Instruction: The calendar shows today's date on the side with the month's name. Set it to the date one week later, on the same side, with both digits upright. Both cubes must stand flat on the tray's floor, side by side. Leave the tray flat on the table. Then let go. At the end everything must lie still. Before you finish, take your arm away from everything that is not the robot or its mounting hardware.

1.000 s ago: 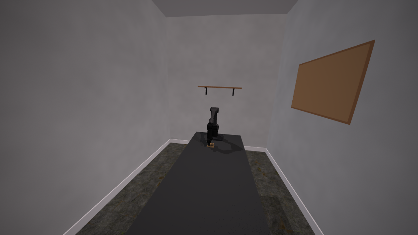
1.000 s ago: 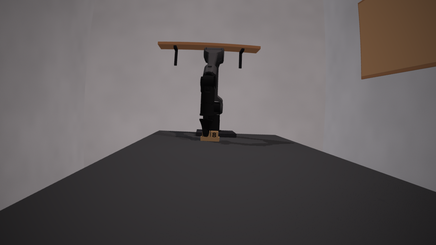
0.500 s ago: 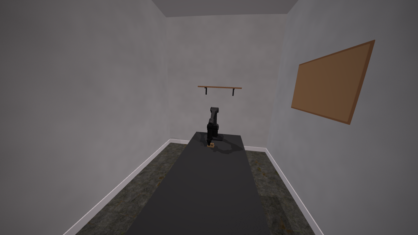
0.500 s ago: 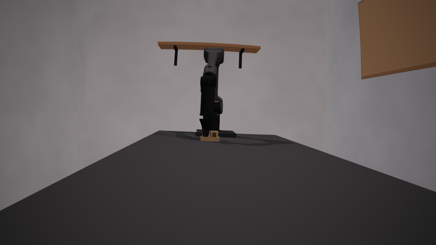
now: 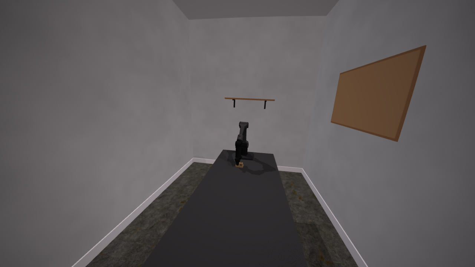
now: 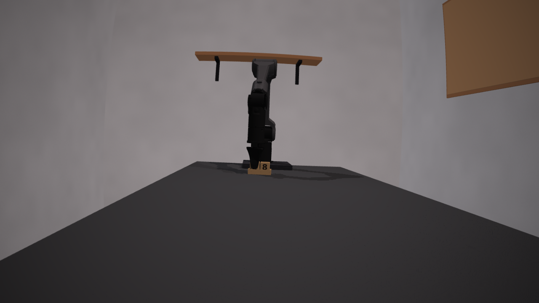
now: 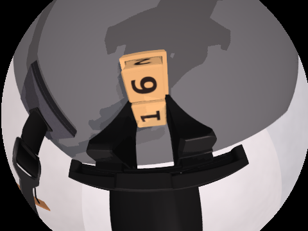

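Observation:
The wooden calendar (image 5: 239, 165) stands on the black table near the arm's base. Its tray (image 6: 259, 172) lies flat. In the exterior view the right cube (image 6: 265, 166) shows an upright 8 on its front; the left cube is hidden behind my fingers. In the wrist view the near cube (image 7: 151, 117) has a 1 on top and sits between my fingers. The far cube (image 7: 145, 86) has a 6 or 9 on top. My gripper (image 7: 149, 103) (image 6: 255, 166) (image 5: 238, 163) points straight down and is shut on the near, left cube, which stands in the tray.
The arm's base plate (image 6: 280, 164) lies right behind the calendar. A wooden shelf (image 6: 258, 57) (image 5: 249, 98) hangs on the back wall and a cork board (image 5: 378, 94) (image 6: 489, 45) on the right wall. The long black table (image 6: 263, 233) runs toward the cameras.

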Motion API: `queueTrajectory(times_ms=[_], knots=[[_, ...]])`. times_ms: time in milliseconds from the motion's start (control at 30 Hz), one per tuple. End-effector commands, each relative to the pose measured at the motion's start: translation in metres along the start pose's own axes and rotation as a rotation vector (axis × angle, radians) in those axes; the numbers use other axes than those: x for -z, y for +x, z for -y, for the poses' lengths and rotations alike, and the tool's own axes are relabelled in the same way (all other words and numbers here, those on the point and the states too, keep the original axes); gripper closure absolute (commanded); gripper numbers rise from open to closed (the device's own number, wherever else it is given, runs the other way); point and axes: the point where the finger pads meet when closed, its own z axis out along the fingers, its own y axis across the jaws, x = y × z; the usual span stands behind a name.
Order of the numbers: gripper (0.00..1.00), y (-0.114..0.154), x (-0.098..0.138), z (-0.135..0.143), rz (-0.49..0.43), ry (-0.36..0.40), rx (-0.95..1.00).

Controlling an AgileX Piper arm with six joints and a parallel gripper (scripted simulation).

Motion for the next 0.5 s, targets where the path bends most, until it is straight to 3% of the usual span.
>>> queueTrajectory(times_ms=[0, 133, 367, 467], knots=[[0.64, 0.0, 0.005, 0.001, 0.001, 0.005, -0.001], [0.64, 0.0, 0.022, 0.001, 0.001, 0.005, -0.001], [0.64, 0.0, 0.074, 0.001, 0.001, 0.005, -0.001], [0.64, 0.0, 0.08, 0.001, 0.001, 0.005, -0.001]])
